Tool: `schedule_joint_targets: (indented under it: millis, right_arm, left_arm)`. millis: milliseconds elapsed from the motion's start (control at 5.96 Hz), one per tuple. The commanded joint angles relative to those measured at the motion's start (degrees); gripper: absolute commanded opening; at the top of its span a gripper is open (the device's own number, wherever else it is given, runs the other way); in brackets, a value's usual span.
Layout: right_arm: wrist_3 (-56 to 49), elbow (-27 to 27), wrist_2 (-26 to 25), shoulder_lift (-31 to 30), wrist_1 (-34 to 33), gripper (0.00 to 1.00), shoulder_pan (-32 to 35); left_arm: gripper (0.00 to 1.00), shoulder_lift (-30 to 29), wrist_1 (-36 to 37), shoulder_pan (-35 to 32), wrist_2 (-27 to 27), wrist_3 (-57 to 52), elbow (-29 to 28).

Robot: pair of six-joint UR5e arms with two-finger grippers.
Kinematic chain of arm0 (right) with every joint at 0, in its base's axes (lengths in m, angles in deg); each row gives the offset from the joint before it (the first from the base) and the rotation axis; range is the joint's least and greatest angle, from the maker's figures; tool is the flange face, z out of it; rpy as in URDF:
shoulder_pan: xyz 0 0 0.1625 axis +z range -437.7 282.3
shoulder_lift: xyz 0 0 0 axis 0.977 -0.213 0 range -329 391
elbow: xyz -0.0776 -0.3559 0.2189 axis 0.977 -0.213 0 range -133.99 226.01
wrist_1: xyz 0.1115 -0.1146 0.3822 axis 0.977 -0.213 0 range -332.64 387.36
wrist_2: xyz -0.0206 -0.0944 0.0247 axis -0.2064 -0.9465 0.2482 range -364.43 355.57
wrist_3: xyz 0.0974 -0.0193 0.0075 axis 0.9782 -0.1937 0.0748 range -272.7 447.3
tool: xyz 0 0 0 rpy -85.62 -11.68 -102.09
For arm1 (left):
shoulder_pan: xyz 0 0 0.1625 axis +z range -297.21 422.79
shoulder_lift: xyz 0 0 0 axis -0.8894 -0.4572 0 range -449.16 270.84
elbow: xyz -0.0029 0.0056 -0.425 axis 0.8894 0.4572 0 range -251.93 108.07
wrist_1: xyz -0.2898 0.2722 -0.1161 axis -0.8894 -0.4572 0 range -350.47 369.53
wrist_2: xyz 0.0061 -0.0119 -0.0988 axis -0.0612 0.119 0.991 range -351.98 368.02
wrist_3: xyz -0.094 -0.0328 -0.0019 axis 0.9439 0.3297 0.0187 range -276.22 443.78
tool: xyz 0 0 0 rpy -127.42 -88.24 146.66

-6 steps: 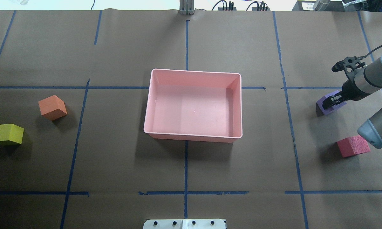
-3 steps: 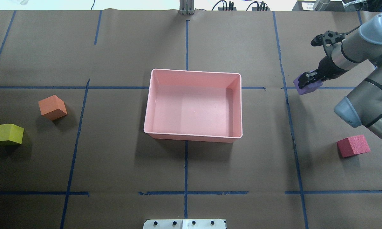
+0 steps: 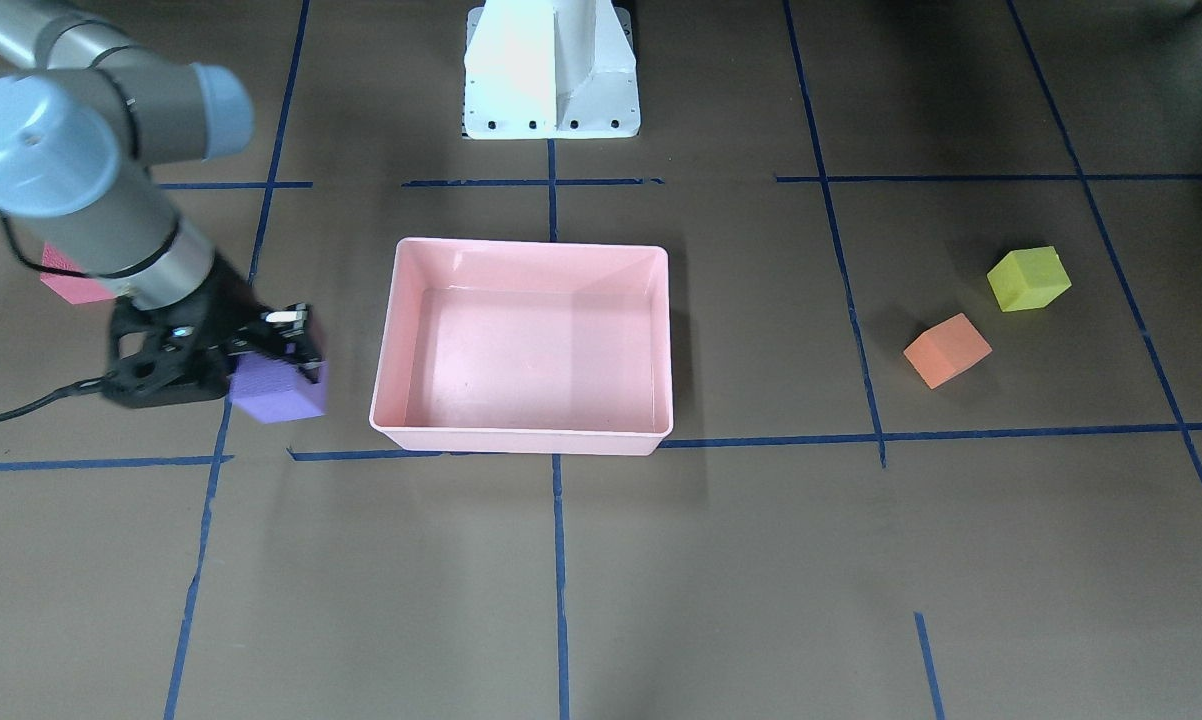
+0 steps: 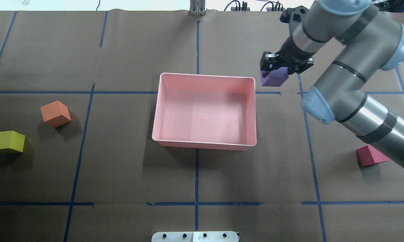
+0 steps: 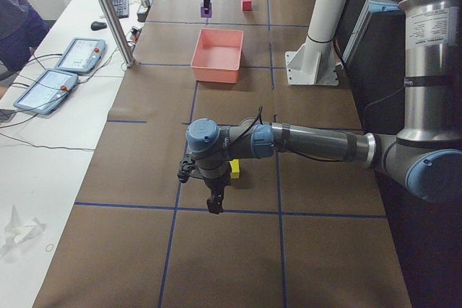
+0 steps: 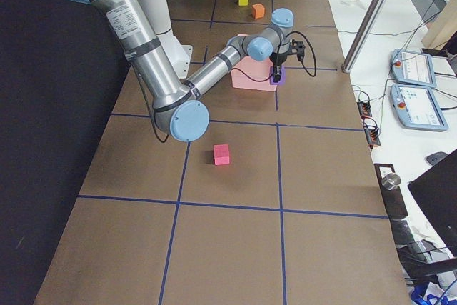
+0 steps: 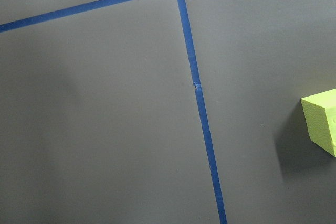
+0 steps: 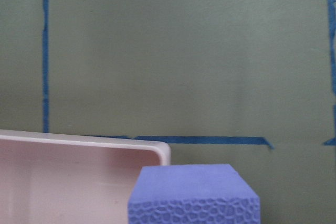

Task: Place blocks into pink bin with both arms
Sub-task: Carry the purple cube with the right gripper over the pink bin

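My right gripper [image 4: 275, 70] is shut on the purple block [image 4: 274, 78] and holds it above the table, just outside the far right corner of the pink bin [image 4: 205, 145]. It shows the same way in the front view, with the purple block [image 3: 276, 393] beside the bin [image 3: 521, 441]. The right wrist view shows the block [image 8: 193, 195] next to the bin's rim [image 8: 79, 141]. The red block [image 4: 369, 156] lies at the right. The orange block [image 4: 55, 113] and yellow-green block [image 4: 7, 142] lie at the left. My left gripper [image 5: 214, 202] hangs near the yellow-green block [image 5: 234, 169]; I cannot tell if it is open.
The bin is empty. Blue tape lines cross the brown table cover. The white robot pedestal [image 3: 551, 70] stands at the table's near edge. The right arm's elbow [image 4: 343, 101] reaches over the table's right part. Tablets and cables lie past the far edge.
My right gripper has lifted the purple block off the table and carried it left and away from the robot, to the bin's far right corner. The other blocks have not moved.
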Motion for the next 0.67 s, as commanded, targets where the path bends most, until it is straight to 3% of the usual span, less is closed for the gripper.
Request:
schedule_joint_targets:
  millis: [0, 168, 503]
  right_arm:
    - [13.3, -0.3, -11.3, 12.3, -9.9, 0.34, -11.3]
    - [17.7, -0.3, -13.9, 13.9, -10.6, 0.43, -14.7]
    - [19.0, 0.2, -16.2, 13.8, -12.3, 0.99, -16.4]
  left_arm:
    - [1.00, 0.0, 0.0, 0.1, 0.1, 0.0, 0.3]
    - [1.00, 0.0, 0.0, 0.0, 0.1, -0.1, 0.4]
    - [1.00, -0.1, -0.2, 0.1, 0.2, 0.2, 1.7]
